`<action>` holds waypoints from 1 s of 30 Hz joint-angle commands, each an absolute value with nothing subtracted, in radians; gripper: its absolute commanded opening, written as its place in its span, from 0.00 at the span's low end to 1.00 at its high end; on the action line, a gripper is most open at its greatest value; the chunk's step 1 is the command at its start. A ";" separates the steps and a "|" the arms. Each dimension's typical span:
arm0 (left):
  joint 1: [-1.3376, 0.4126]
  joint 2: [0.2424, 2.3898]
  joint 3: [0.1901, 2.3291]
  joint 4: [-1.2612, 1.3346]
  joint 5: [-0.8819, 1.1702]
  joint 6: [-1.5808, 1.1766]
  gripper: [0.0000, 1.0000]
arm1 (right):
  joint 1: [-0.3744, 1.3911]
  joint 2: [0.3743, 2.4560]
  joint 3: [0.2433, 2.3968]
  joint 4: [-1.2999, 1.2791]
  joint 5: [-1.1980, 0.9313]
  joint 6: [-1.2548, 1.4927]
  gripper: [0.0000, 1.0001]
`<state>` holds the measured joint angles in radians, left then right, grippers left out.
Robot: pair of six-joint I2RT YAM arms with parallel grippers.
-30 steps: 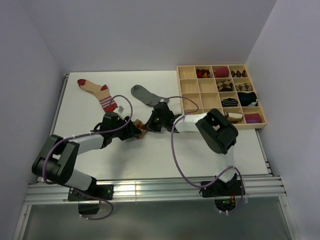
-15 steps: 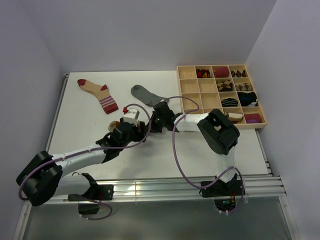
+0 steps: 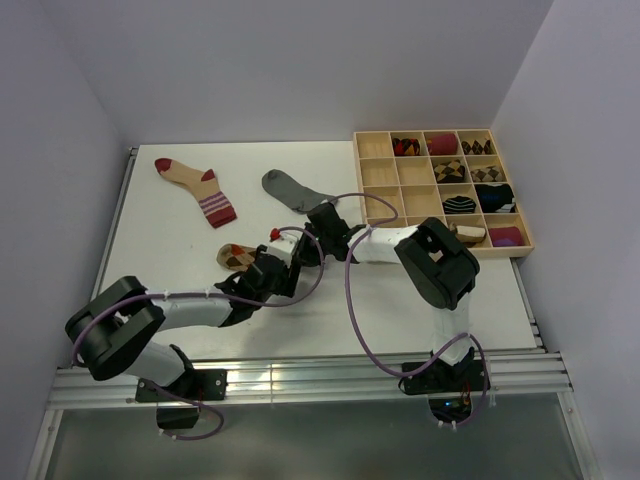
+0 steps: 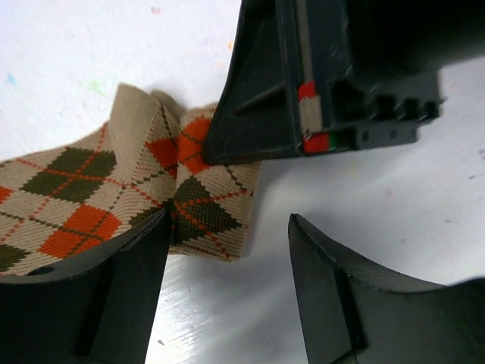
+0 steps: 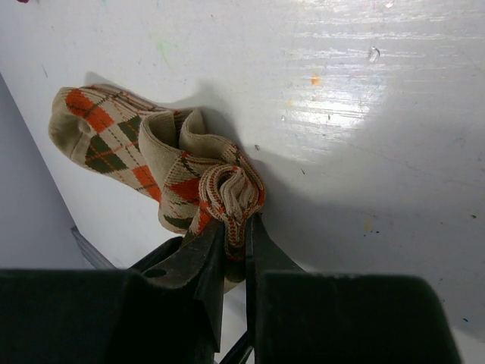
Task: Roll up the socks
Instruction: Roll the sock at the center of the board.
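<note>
Right gripper [image 5: 233, 227] clenched on the argyle sock's [image 5: 102, 136] bunched end, the rest trailing beyond its tips. Left gripper [image 4: 227, 246] released, the sock's corner partly between its jaws (not gripped). That thin pinch may slip — the bunch would spring loose

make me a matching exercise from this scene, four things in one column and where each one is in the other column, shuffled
Things
1. grey sock
2. diamond-pattern sock
3. beige sock with red toe
4. wooden tray

Places
A. flat at the far left of the table
B. at the right side of the table, some compartments filled
C. pinched in the right pincer
D. lying loose just left of the tray

Pairs: 1-D, 2-C, 3-A, 4-B
</note>
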<state>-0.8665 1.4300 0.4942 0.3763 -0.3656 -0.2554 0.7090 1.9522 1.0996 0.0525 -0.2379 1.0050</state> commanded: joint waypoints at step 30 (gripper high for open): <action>-0.867 1.437 0.551 0.278 -0.364 -0.382 0.28 | 0.709 1.910 1.115 -0.012 -0.258 0.999 0.00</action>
<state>-0.8680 1.4830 0.5148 0.3054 -0.3855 -0.3477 0.7071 1.9522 1.1072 0.0277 -0.2745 1.0054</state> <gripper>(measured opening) 0.239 0.152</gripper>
